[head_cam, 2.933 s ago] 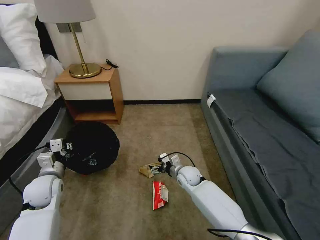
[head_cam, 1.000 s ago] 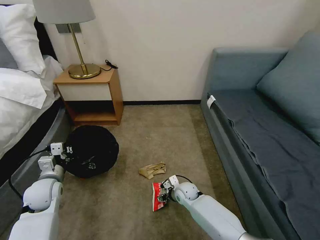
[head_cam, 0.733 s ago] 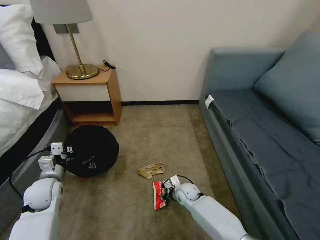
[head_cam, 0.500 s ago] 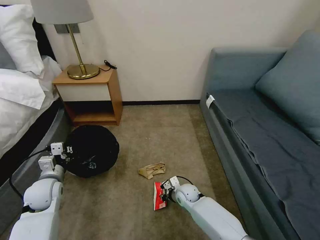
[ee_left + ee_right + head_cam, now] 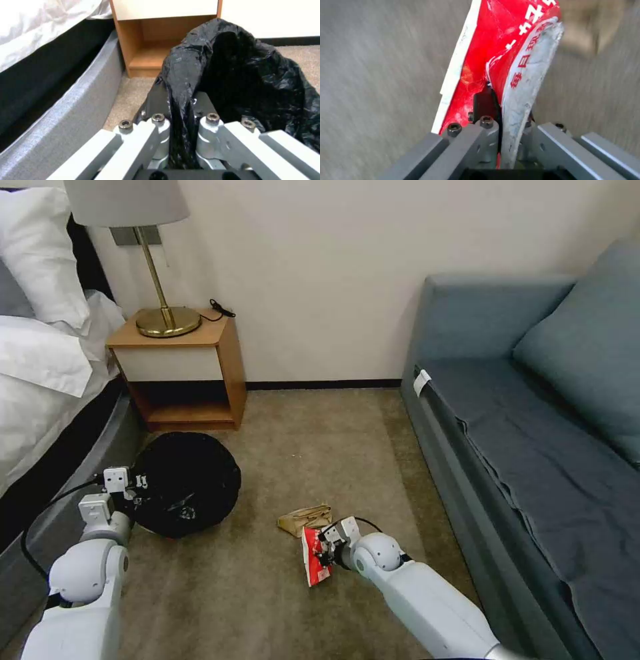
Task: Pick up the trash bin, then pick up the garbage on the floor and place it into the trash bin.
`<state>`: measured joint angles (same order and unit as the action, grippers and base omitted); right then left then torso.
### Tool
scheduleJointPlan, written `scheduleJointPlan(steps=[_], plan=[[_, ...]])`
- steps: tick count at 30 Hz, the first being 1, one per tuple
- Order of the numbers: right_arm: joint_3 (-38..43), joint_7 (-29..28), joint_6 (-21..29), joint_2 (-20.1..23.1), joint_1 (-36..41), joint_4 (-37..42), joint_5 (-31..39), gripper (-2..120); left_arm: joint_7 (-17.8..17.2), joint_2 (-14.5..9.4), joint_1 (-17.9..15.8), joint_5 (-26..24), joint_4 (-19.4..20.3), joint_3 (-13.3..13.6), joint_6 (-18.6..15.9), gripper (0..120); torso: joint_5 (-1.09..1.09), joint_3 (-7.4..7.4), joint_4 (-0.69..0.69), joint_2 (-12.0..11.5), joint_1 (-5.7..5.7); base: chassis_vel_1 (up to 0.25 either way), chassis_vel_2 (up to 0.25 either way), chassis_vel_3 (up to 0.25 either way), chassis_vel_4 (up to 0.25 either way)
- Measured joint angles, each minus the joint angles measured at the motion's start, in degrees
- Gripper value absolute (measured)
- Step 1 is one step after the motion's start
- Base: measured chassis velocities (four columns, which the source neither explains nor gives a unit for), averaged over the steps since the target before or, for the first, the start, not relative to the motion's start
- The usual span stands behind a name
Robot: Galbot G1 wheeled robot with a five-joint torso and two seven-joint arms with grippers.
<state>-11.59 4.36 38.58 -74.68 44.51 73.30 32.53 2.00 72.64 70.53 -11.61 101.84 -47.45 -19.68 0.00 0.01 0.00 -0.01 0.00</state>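
Garbage pickup has advanced: the red-and-white wrapper (image 5: 314,563), flat on the floor moments ago, now tilts up clenched in the right pincer (image 5: 323,552) beside the tan paper (image 5: 304,519); left pincer (image 5: 131,493) still grips the trash bin (image 5: 187,483) liner, so transfer seems next.
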Motion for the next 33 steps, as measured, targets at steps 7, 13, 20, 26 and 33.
scheduleJointPlan(steps=[7,13,20,26,33], plan=[[0.96,1.17,-1.38,-1.27,-5.2,4.21,5.96,0,0.02,0.22,0.11,0.08,0.27,0.25,0.0,5,-0.01,-0.01,0.0,0.0,0.0,0.0,0.0,0.0,0.0],[0.13,0.91,-2.29,-4.71,-11.86,4.82,13.16,0,0.59,0.23,0.05,-0.32,1.13,0.69,-0.06,5,-0.01,-0.01,0.01,0.0,0.0,0.0,0.0,0.0,0.0],[-3.85,0.85,-3.09,-8.76,-17.59,2.34,16.65,0,1.36,1.02,-0.41,-0.82,1.5,1.46,-0.02,5,-0.02,-0.01,0.0,0.01,0.0,0.0,0.0,0.0,0.0],[-8.58,2.2,-4.03,-12.12,-23.32,-3.28,18.02,0,1.85,1.2,-0.37,-0.99,1.36,2.47,0.95,5,-0.02,-0.01,0.01,0.01,0.0,0.0,0.0,0.0,0.0],[-10.42,3.86,-4.76,-16.24,-25.69,-8.7,15.24,10,2.2,1.08,-0.25,-1.1,0.35,2.77,1.85,5,-0.02,-0.01,0.01,0.01,0.0,0.0,0.0,0.0,0.0]])
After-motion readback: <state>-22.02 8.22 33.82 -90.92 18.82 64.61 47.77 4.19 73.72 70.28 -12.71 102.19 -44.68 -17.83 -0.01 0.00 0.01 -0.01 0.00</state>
